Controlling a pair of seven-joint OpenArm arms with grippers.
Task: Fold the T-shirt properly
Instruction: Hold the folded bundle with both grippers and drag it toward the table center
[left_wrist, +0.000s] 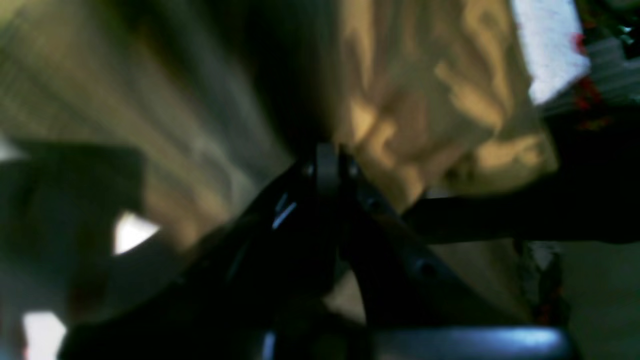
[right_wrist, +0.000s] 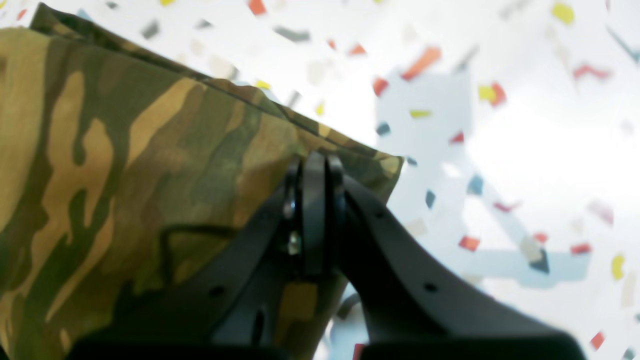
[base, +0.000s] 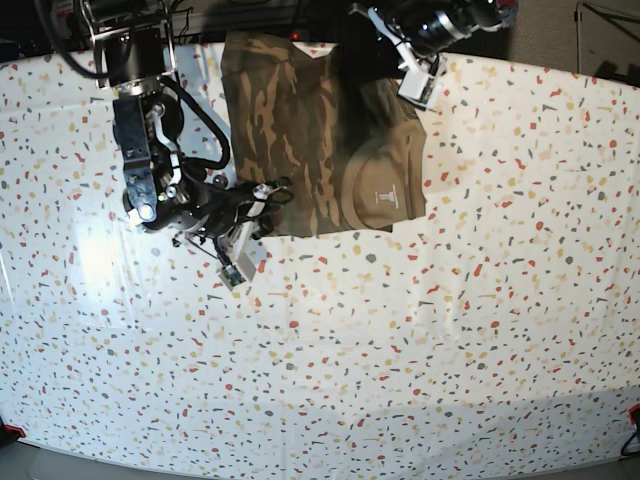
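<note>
Closed black jaws of the right gripper (right_wrist: 316, 172) pinch a corner of the camouflage T-shirt (right_wrist: 125, 165), fabric bunching at the tips. That shirt lies partly folded at the far end of the speckled table (base: 400, 350), olive neck label up. On the shirt's far side, the left gripper (left_wrist: 327, 160) is clamped on cloth too. It looks light, limp and drapey; hemmed corners should give the surest hold.

T-shirt (base: 320, 140) on table (base: 400, 350), far edge; right hand (base: 272, 192) at its left edge.
</note>
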